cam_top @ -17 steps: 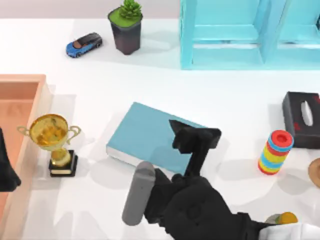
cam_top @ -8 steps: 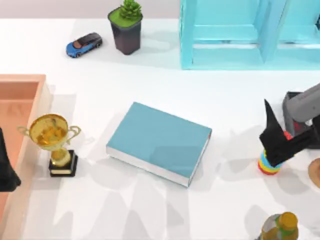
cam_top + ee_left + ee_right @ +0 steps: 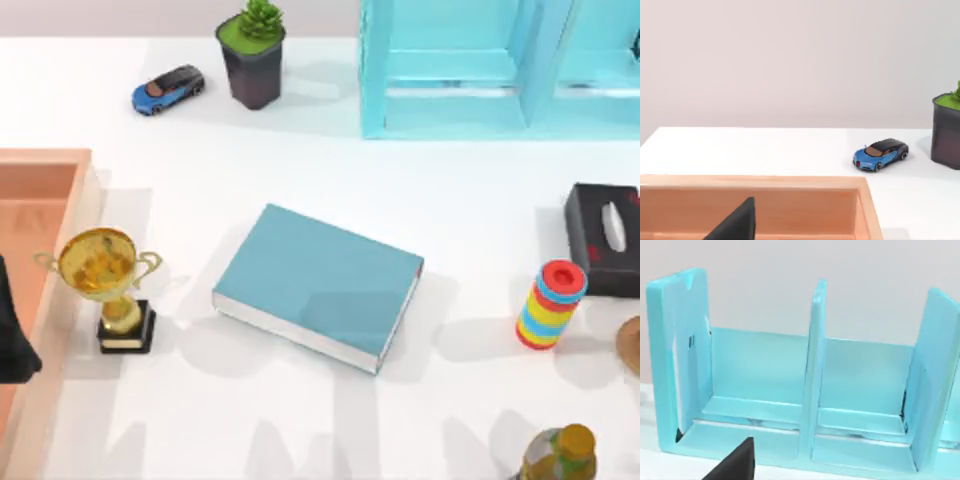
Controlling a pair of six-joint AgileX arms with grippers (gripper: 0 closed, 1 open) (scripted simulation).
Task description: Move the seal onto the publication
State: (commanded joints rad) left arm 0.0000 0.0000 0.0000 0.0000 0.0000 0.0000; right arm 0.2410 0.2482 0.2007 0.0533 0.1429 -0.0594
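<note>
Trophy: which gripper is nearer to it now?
Left. The left gripper is just beside the trophy, over the tray. The right gripper faces the shelf at the table's back right, so it seems farther away.

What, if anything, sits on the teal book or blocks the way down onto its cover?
Nothing visible does. The book lies flat mid-table with a bare cover; the trophy stands apart to its left, the coloured ring stack apart to its right. The left gripper is parked at the table's left edge.
</note>
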